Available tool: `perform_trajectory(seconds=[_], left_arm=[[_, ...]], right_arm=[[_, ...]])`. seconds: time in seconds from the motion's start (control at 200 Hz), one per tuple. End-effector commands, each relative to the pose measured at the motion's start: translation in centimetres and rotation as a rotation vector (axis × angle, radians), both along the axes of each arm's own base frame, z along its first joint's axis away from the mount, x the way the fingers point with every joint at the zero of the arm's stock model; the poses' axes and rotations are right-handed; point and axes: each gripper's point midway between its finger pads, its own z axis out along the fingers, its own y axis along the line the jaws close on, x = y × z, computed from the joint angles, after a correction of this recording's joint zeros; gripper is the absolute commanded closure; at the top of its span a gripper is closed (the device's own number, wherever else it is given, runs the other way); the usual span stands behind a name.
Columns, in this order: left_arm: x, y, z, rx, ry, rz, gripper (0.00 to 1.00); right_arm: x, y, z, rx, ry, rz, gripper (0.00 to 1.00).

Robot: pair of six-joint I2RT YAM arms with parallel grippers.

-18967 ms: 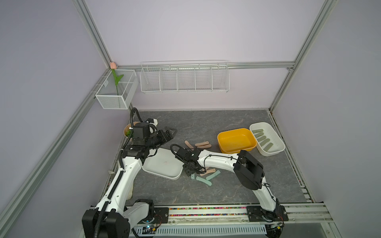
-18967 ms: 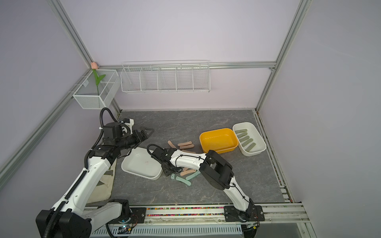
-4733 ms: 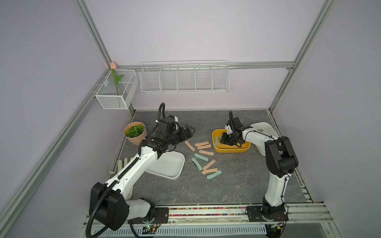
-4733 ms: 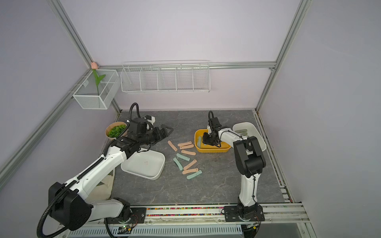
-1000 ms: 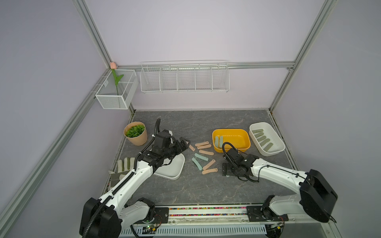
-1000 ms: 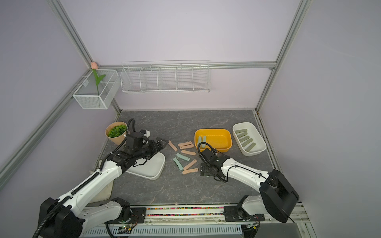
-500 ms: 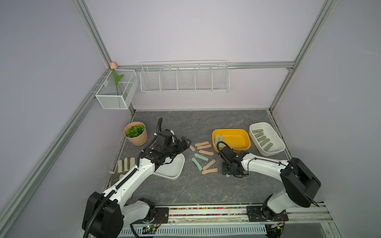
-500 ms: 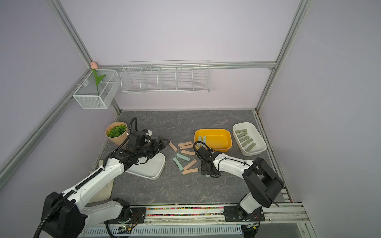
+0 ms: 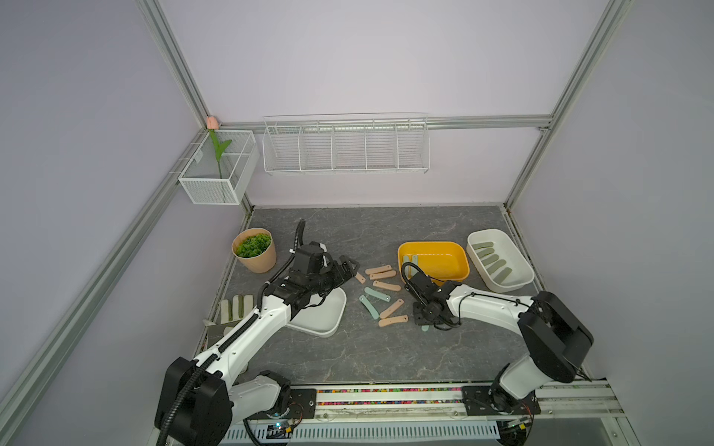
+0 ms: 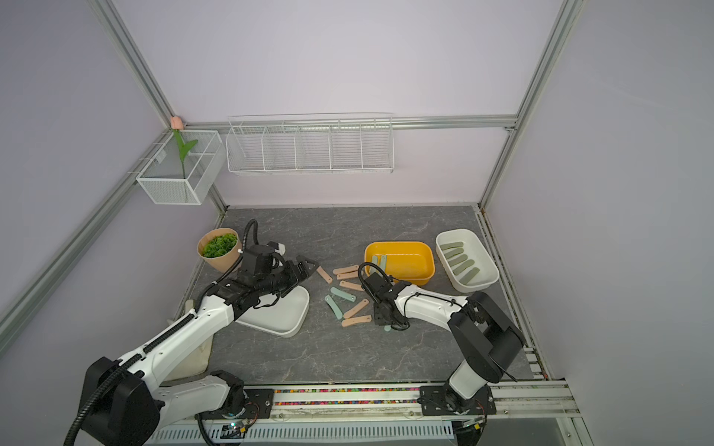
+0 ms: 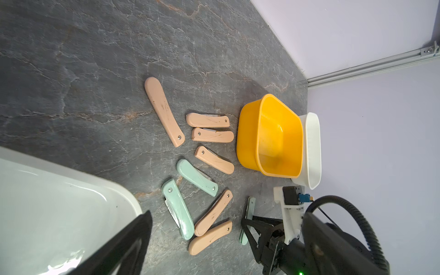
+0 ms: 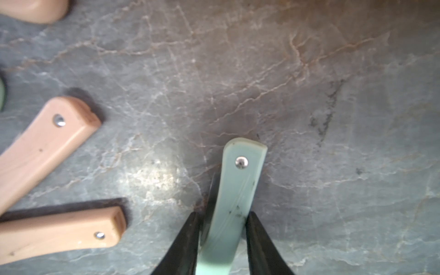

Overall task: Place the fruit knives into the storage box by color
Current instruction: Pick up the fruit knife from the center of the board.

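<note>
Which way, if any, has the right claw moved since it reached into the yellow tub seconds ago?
Yes: the right claw has left the yellow tub, coming toward the front rail, and now pinches a mint-teal knife on the tabletop.

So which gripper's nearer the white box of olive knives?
Right. The right gripper is by the yellow box beside the white box; left gripper lies beyond the loose knives.

Soft even overhead light, faint shadows. Top views sharp. Right wrist view soft: mint knife (image 12: 235, 190) fairly clear, pink knife (image 12: 31, 9) at edge blurred. Glare on tray (image 11: 71, 202).
</note>
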Motion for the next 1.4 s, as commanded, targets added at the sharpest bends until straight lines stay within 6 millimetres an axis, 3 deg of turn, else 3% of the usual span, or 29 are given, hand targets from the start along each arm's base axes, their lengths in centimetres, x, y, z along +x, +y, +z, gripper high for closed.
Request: perform_trajectory(seconds=[0.0,0.415,0.85,1.045,1.4], left_arm=[[0.6,-0.6,1.7,-0.021,-0.039,-0.012,0.01],[0.7,-0.7,1.6,-0.023,-0.032,-0.012,0.01],[0.9,-0.9,1.9,-0.021,-0.035,-0.016,0.01],[0.9,-1.4,2.2,-0.019,-0.037,-0.027,0.01],[1.6,-3.8,3.7,-0.052,-0.050,-0.071,0.01]], right_arm=[[-0.8,-0.1,-0.4,-0.034,0.017,0.023,0.60],[-2.1,-0.9,-1.5,-0.094,0.034,0.008,0.59],[-1.9,-2.1,-1.8,-0.073,0.034,-0.014,0.72],[-1.7,-1.0,0.0,0.012,-0.009,0.015,0.74],[-0.9,0.9,5.4,0.168,-0.104,0.068,0.74]])
